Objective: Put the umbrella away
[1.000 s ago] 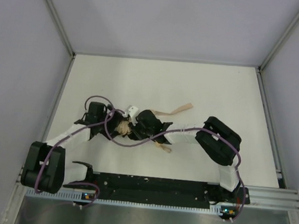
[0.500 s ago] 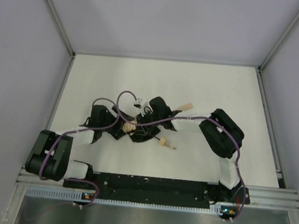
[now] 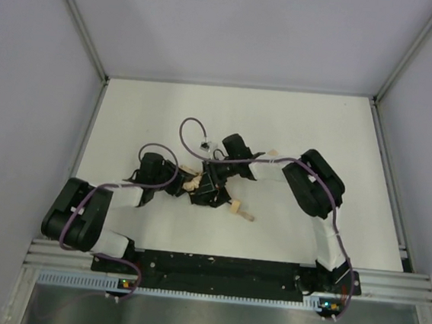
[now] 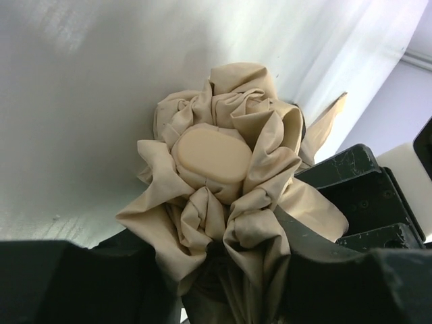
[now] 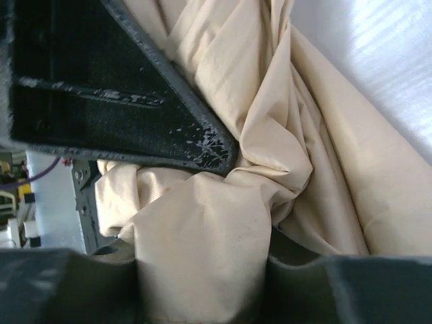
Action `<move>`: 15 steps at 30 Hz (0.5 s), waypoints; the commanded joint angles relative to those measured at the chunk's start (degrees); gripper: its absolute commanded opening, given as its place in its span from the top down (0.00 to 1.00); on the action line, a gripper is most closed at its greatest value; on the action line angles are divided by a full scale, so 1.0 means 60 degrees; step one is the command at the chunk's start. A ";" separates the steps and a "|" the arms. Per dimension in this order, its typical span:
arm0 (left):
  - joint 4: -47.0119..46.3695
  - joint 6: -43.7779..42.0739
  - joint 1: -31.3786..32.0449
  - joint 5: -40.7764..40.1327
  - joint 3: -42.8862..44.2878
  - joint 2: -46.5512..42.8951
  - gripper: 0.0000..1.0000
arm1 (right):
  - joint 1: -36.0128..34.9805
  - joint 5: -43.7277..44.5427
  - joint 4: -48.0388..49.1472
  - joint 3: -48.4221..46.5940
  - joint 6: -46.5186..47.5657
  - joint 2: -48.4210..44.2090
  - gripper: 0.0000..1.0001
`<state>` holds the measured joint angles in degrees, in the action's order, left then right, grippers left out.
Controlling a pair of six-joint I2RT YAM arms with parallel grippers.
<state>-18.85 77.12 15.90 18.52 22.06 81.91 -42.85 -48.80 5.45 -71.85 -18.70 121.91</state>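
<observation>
Top external view: the umbrella [image 3: 193, 181] lies on the white bench [image 3: 319, 126], left of centre and nearer the near edge than the far one, between the two arms' tips. Its beige canopy is collapsed into a crumpled bundle. A small tan handle [image 3: 235, 207] projects from it toward the near right.

Left wrist view: the canopy fabric gathers in rosette-like folds around a smooth oval tan cap [image 4: 212, 154]. The lower folds pass between the black fingers of the left end effector [image 4: 223, 290], which is clenched on the fabric.

Right wrist view: broad, creased beige folds fill the frame. A thick fold is pinched between the fingers of the right end effector [image 5: 202, 290], which is grasping the canopy.
</observation>
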 commanded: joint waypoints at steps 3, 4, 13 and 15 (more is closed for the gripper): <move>0.2641 -0.1017 0.0177 -0.1329 0.0218 0.0251 1.00 | -0.0271 0.0746 -0.3100 -0.1323 0.0054 -0.0804 0.29; 0.2876 -0.1047 0.0177 -0.1387 0.0248 0.0148 1.00 | -0.0285 0.1547 -0.3411 -0.1383 0.0011 -0.1154 0.24; 0.5189 -0.1047 0.0177 -0.1139 0.1067 0.0103 1.00 | -0.0972 0.5592 -0.4191 -0.0740 0.2130 -0.3895 0.16; 0.5849 -0.1061 0.0177 -0.1110 0.1389 0.0249 1.00 | -0.1338 0.6372 -0.3579 -0.0404 0.2951 -0.4043 0.16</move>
<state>-1.83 74.08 16.84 16.08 29.04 80.84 -46.22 -24.29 -18.92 -76.97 -12.12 102.52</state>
